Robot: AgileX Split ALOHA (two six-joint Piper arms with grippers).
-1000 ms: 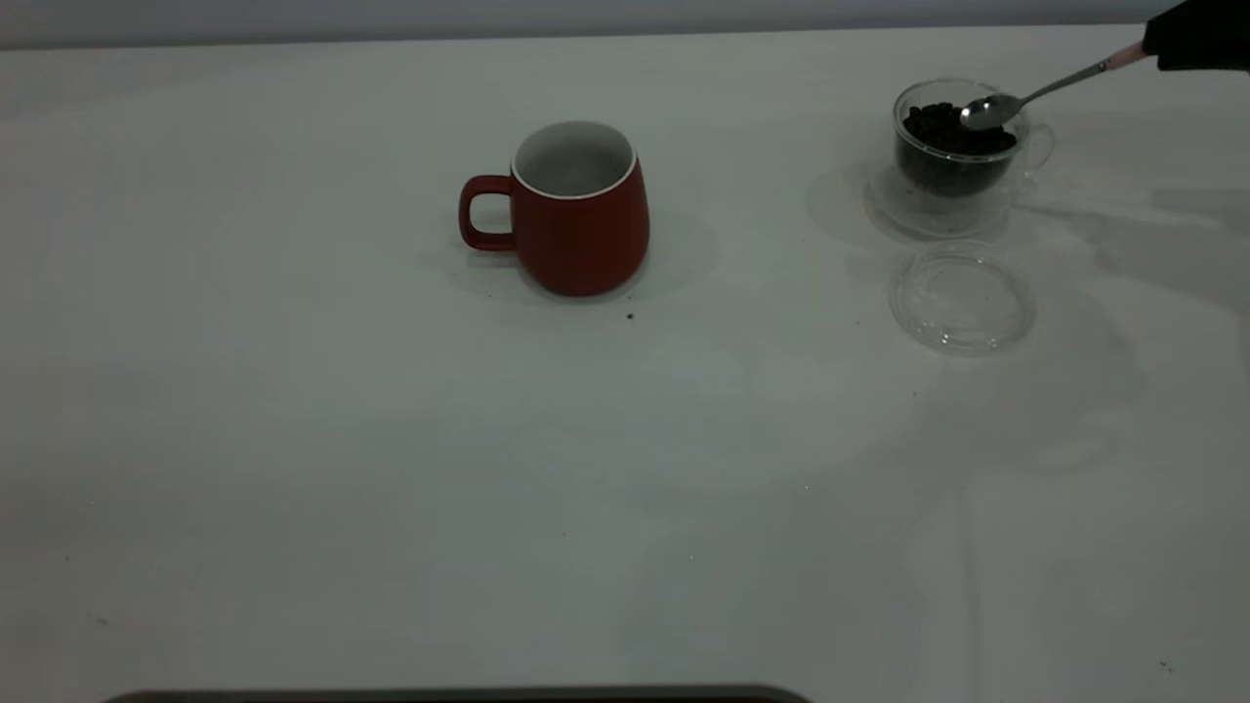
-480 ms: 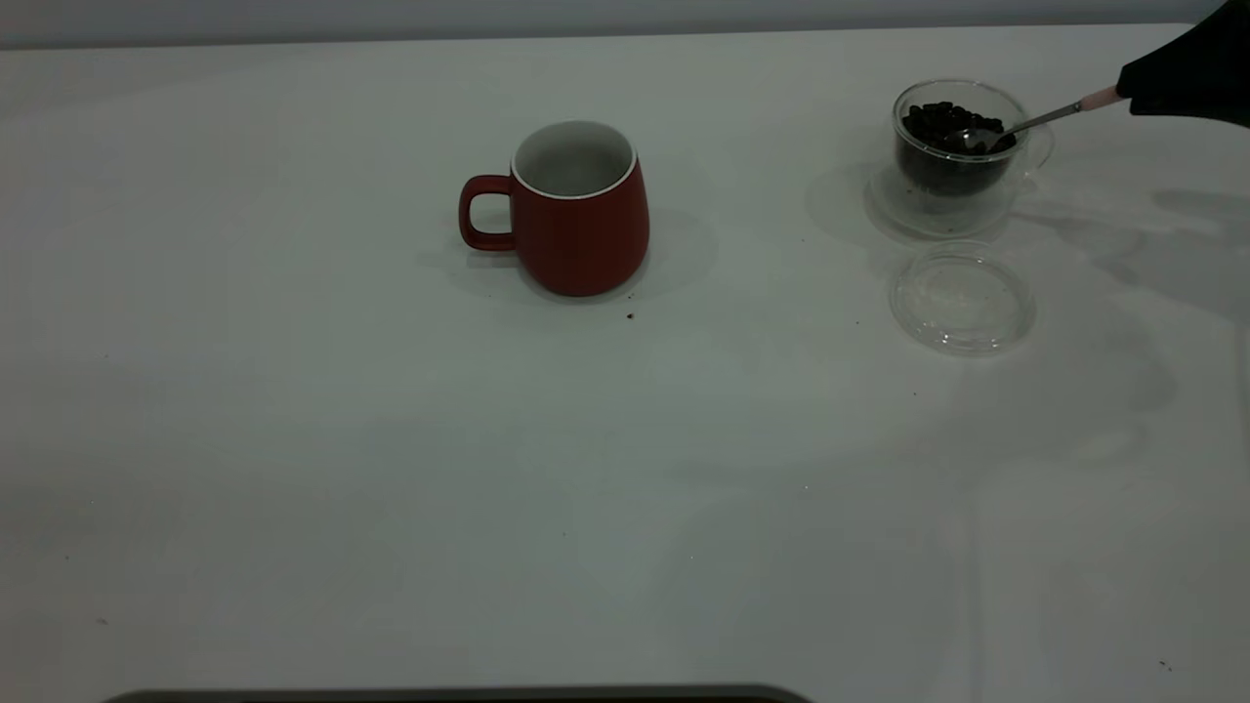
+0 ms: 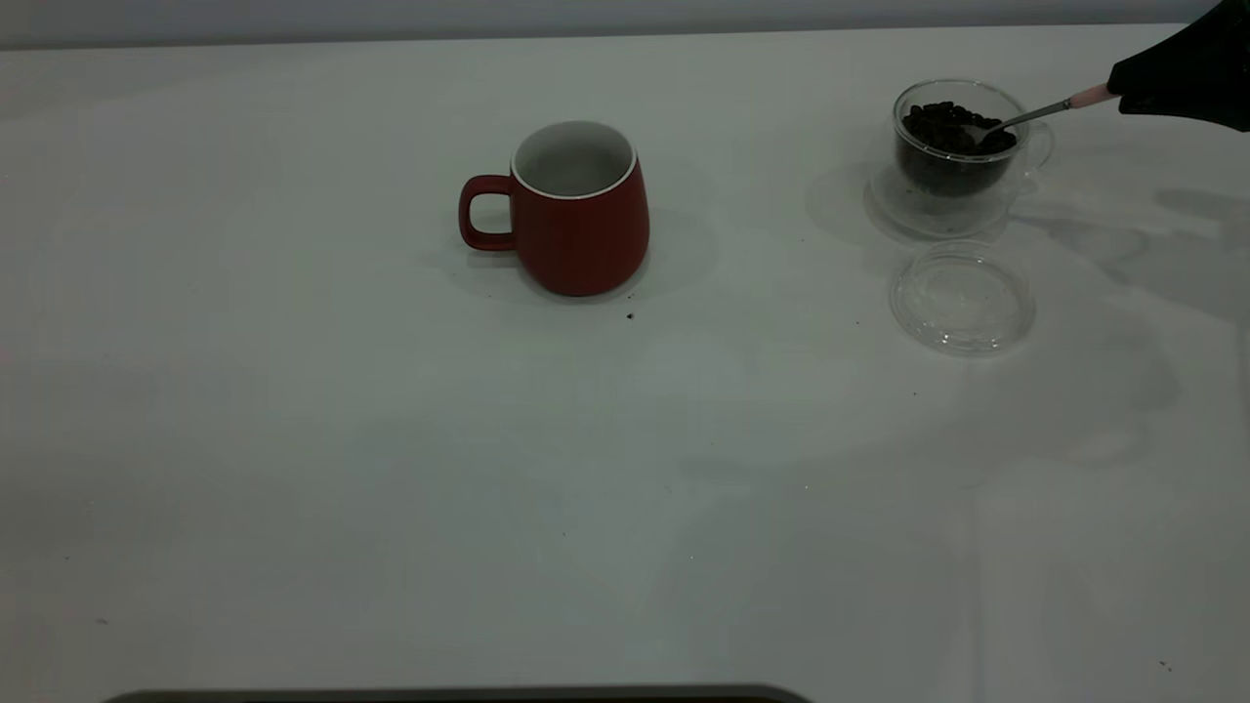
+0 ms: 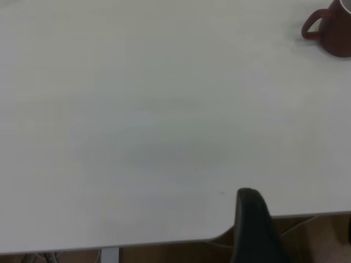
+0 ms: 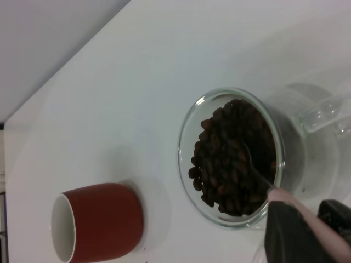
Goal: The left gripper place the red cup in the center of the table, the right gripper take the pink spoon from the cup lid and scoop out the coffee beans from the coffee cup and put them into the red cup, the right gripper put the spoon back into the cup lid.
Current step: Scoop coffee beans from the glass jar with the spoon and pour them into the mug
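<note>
The right gripper (image 3: 1123, 98), at the far right of the surface (image 3: 391, 439), is clenched on the pale handle end of the pink spoon (image 3: 1045, 110), and the spoon's bowl is sunk among the coffee beans (image 3: 942, 127) in the coffee cup (image 3: 952, 156). The spoon looks light, stiff and slick — a hold at the very tip of the handle gives reach but little control, so I judge the load could tip if the bowl tilts on the way across. The beans are small, loose and dry; they will roll off a shallow bowl easily. The glass cup on its saucer is fragile and could slide if the spoon levers against its rim. The red cup (image 3: 576, 210) stands upright near the middle of the surface, apparently empty. The cup lid (image 3: 962, 298) lies bare just in front of the coffee cup. The left gripper (image 4: 255, 227) waits over the surface's edge, well away from the red cup; it is released.
</note>
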